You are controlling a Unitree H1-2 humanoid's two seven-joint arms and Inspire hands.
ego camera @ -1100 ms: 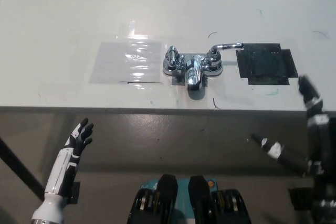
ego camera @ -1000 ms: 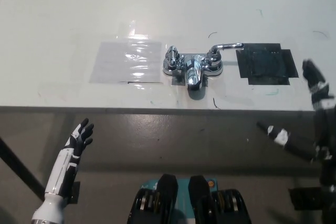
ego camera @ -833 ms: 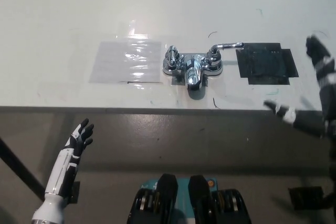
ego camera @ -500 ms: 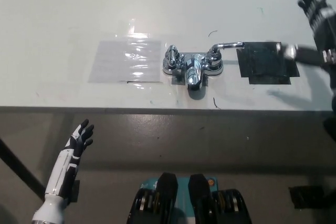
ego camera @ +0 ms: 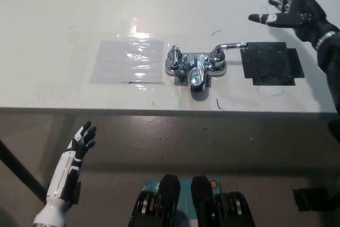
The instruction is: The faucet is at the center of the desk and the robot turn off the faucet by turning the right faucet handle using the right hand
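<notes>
Two handles on the chrome faucet (ego camera: pixel 195 68), which sits mid-counter, nearer the front edge. The right faucet handle (ego camera: pixel 229 47) has its lever pointing out toward the right edge, its tip reaching the black patch (ego camera: pixel 271 65) stuck to the counter (ego camera: pixel 64 19). A clear glossy sheet (ego camera: pixel 128 61) lies flat on the faucet's left. The black right hand (ego camera: pixel 289 8) hangs over the back right part of the counter, fingers spread wide, holding nothing, well apart from the lever. The white left hand (ego camera: pixel 81 142) rests below the front edge, fingers loosely apart, empty.
</notes>
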